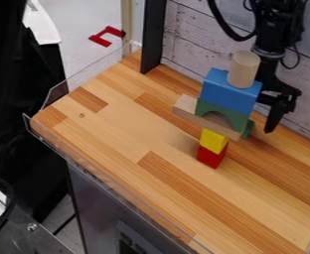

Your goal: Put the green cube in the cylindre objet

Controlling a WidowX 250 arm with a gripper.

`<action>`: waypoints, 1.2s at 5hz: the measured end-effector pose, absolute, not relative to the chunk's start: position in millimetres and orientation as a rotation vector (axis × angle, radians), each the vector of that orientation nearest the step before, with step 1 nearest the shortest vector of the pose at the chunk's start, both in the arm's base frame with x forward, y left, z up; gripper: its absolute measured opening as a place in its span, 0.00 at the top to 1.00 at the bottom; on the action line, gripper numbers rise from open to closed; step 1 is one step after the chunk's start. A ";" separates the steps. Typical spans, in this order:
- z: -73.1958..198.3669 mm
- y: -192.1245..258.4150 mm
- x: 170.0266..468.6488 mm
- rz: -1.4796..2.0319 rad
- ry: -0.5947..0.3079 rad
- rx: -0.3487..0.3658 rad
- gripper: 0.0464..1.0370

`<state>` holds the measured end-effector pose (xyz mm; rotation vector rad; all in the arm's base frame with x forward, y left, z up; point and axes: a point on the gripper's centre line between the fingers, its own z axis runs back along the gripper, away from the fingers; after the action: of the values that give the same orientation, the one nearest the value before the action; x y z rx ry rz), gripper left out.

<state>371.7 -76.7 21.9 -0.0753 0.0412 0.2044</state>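
Left and front edges: ok so a clear plastic guard (78,82) runs along them, and the stack stands well apart from both
Back edge: closer quarters here, stack and gripper (280,99) are both on that side, with a black post (153,37) farther left
Gripper: just right of the blue block (229,92), partly behind it; can't tell how open it is or if it's got hold of anything
Green piece: small one (249,130) by the arch's right foot, mostly hidden, so can't say if it's the cube
Cylinder (243,69): pale wood, upright on the blue block
Stack, bottom up: red block (210,157), yellow block (213,141), wooden plank (188,110), green arch (207,109), blue block
Worktop (117,134): striped wood, light and darker strips
Room: whitewashed plank wall (194,30) behind, red piece (107,36) on a pale surface beyond the left side
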 end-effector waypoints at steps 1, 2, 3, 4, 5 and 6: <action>15.9 -77.6 376.4 0.196 0.051 -0.077 0.04; 8.9 -73.8 378.4 0.201 0.064 -0.078 0.04; 7.6 -70.4 379.9 0.217 0.067 -0.085 0.04; 7.5 -65.2 382.0 0.238 0.059 -0.087 0.05; -0.5 -64.5 380.9 0.239 0.073 -0.091 0.12; -7.2 -66.3 381.2 0.234 0.094 -0.094 0.42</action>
<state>381.2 -66.3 -7.2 -0.0938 0.0938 0.2338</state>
